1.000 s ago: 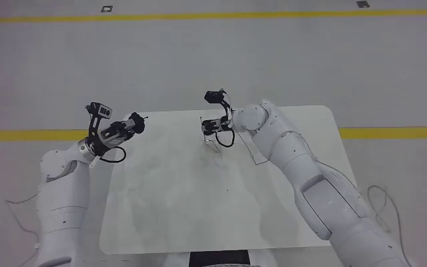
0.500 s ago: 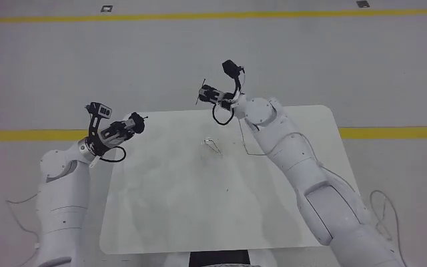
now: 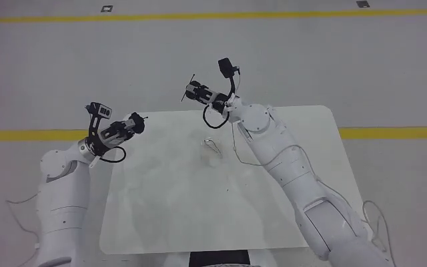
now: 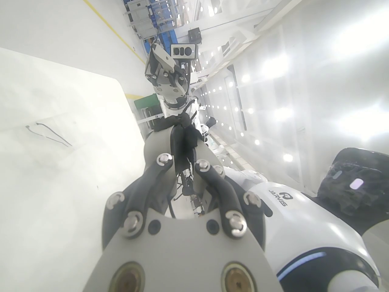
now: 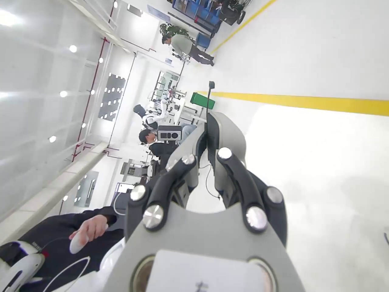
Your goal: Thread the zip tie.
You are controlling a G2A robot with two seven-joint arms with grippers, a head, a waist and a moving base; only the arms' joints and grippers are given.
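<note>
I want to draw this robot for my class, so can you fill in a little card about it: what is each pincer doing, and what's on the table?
Table: white, with rounded corners
Right pincer: shut on a thin black zip tie, up in the air by the far edge
Left pincer: shut, by the far left corner; cannot tell if it holds anything
Lying on top: thin loose ties, flat near the far middle, with no pincer touching them

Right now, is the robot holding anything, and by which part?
The right gripper pinches a thin black zip tie along its strap, with the head end sticking out beyond the gripper.
</note>
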